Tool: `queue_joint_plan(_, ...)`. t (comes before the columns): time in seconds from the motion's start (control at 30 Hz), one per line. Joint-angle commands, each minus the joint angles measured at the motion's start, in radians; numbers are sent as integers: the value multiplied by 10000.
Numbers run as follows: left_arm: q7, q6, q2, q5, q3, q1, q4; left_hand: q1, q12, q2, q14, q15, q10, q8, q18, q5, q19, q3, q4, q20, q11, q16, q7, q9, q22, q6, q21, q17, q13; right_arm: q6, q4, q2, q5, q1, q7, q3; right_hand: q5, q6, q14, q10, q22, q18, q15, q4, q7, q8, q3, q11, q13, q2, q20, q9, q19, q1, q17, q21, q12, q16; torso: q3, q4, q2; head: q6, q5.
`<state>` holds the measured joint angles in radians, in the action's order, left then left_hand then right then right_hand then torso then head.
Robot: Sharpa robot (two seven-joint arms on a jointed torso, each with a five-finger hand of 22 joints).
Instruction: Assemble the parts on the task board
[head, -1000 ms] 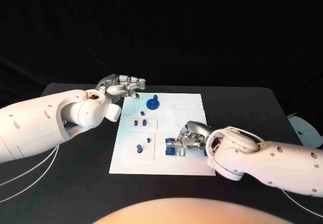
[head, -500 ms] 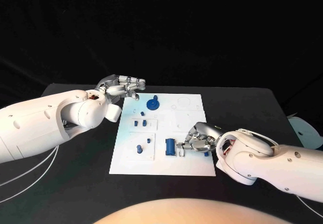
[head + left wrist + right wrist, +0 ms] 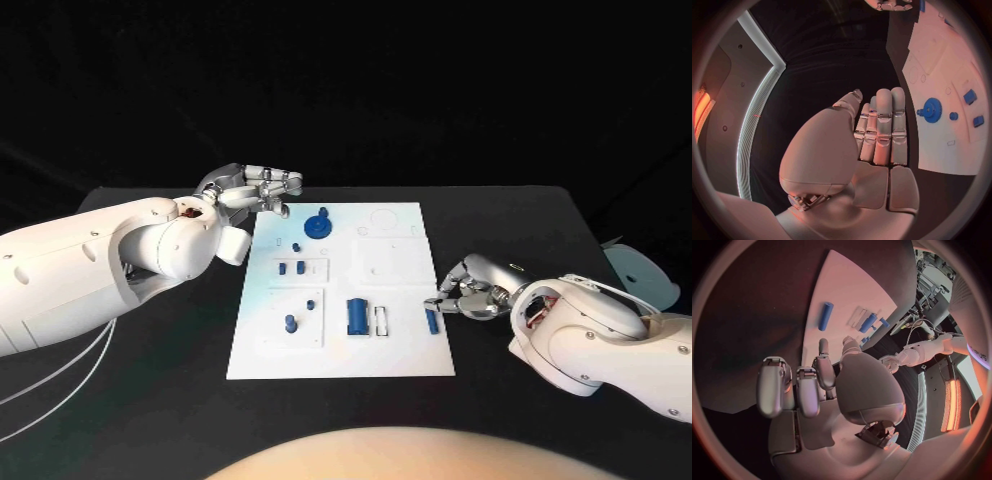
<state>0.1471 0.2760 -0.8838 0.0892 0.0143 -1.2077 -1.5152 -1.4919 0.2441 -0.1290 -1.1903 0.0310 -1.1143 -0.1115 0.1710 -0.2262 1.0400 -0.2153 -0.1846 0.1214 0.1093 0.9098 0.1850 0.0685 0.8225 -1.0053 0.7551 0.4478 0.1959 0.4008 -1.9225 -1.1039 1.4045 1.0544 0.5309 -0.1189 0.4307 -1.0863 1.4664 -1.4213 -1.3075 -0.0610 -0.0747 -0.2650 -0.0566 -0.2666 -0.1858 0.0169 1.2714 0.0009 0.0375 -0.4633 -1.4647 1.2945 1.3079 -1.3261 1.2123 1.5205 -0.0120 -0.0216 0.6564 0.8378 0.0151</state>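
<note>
1. Two white arms reach over the black counter, one from each side of the white task board.
2. Right hand sits just off the board's right edge, near its front half — fingers curled inward with nothing between them, as the right wrist view also shows.
3. Close beside that hand, a slim blue pin lies flat on the board near the right edge.
4. Toward the middle of the board's front half, a thicker blue cylinder lies flat, with a pale slot just to its right.
5. Left hand hovers at the board's far-left corner; in the left wrist view its fingers lie straight and close together, gripping nothing.
6. Just beside that hand, a blue gear stands on the board's far-left part — also seen from the left wrist.
7. Several smaller blue parts sit along the board's left side, one nearer the front.
</note>
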Motion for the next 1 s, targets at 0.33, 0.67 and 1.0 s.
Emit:
queue_joint_plan(0.33, 19, -185, 36, -19, 9, -5, -17, -16, 37, -10, 56, -2, 52, -58, 127, -17, 35, 56, 16, 12, -11, 8, 6, -2, -16, 39, -34, -12, 7, -147, 176, -26, 1005, -369, 177, -42, 178, -100, 827, -242, -2074, 184, -55, -58, 31, 97, -15, 38, 298, 130, -49, 25, -345, 285, 1589, -170, 399, 44, 26, -50, -1, 23, 42)
queue_joint_plan(0.67, 9, -194, 2, -19, 13, -5, -38, -16, 37, -10, 56, -2, 52, -58, 127, -17, 35, 56, 16, 12, -11, 8, 6, -2, -16, 39, -34, -12, 7, -209, 478, 349, 1064, -572, 258, -48, 197, -121, 829, -259, -2068, 179, -57, -93, 34, 108, -36, 39, 331, 127, -51, 28, -338, 278, 1598, -146, 435, 48, 13, -58, -4, 79, 13)
queue_joint_plan(1.0, 1, -192, -28, -19, 13, -6, -60, -16, 37, -10, 56, -2, 52, -58, 127, -17, 35, 56, 16, 12, -11, 8, 6, -2, -16, 39, -34, -12, 7, -423, 646, 660, 1160, -724, 289, -50, 216, -211, 839, -308, -2076, 184, -81, -24, 74, 136, -63, 71, 465, 18, -68, 21, -348, 561, 1646, -178, 569, 71, 15, -66, -5, 126, -22)
